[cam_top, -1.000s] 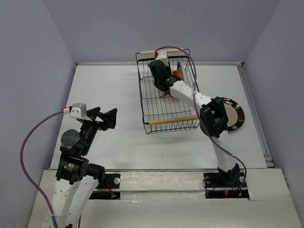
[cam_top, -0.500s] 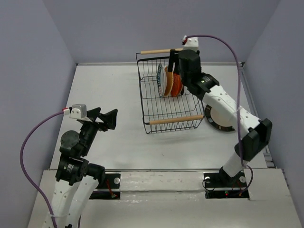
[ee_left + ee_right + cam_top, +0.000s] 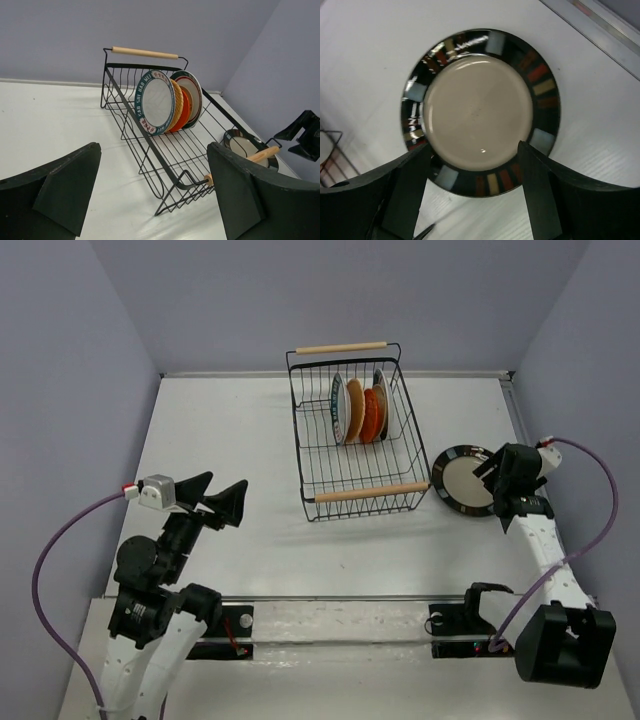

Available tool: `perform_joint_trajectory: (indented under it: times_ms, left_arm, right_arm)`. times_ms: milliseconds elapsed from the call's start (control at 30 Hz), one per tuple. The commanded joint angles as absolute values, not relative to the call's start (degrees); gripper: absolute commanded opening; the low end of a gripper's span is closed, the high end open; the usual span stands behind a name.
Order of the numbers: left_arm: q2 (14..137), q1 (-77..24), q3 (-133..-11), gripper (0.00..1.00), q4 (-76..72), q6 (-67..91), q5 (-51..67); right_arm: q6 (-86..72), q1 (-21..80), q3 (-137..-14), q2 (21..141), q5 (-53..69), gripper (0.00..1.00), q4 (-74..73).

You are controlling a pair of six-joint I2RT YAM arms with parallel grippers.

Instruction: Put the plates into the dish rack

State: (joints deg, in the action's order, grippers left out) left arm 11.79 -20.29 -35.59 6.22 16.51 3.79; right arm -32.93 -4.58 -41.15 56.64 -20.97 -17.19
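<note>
The black wire dish rack (image 3: 325, 455) with two wooden handles stands at the middle back. Several plates stand on edge in it: a green-rimmed white plate (image 3: 340, 408), a tan one (image 3: 353, 412), an orange-red one (image 3: 371, 416) and another green-rimmed one (image 3: 381, 392). The black-rimmed plate (image 3: 462, 480) lies flat on the table right of the rack. My right gripper (image 3: 497, 476) is open and hovers over that plate's edge; in the right wrist view its fingers (image 3: 405, 195) straddle the plate's (image 3: 480, 112) near rim. My left gripper (image 3: 220, 498) is open and empty, left of the rack.
The left wrist view shows the rack (image 3: 135, 117), its plates (image 3: 156, 102), the black-rimmed plate (image 3: 246, 146) and the right gripper (image 3: 302, 132) beyond. A raised metal rail (image 3: 535, 470) borders the table's right side, close to the plate.
My right arm has pulled out of the rack, leaving plates standing there, and swung right and down over the black-rimmed plate. My left arm has shifted slightly.
</note>
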Motion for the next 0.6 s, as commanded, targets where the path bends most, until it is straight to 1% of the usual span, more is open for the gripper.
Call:
perform_joint_trajectory:
  times_ms: [0,33,133,333,400,500,567]
  left_arm:
    - [10.28,-21.53,-35.77,0.98,5.45,15.29,3.17]
    - [10.28,-21.62,-35.77,0.98,5.62,15.38,3.08]
    - [10.20,-21.80,-35.77,0.99,5.98,15.38,2.73]
    - [9.93,-22.06,-35.77,0.99,5.98,15.38,2.72]
    - [10.02,-22.24,-35.77,0.99,5.80,15.38,2.90]
    - [10.19,-22.24,-35.68,0.99,5.80,15.38,2.90]
    - [10.37,-22.24,-35.68,0.99,5.89,15.38,2.73]
  right_arm:
    - [-39.10,-12.28,-36.57,57.47,-16.17,0.75,-14.94]
    - [-40.24,-16.92,-35.61,58.26,-13.74,0.76,-14.94]
    - [-44.02,-22.83,-31.74,59.06,-9.15,0.76,-12.93]
    - [-46.41,-24.79,-26.81,57.13,-8.89,0.77,-10.29]
    - [-46.32,-25.31,-25.84,58.61,-5.99,0.77,-8.27]
    - [-47.54,-25.93,-25.22,65.20,3.83,0.77,-3.45]
    - [-48.95,-25.93,-24.53,68.36,6.23,0.74,-0.81]
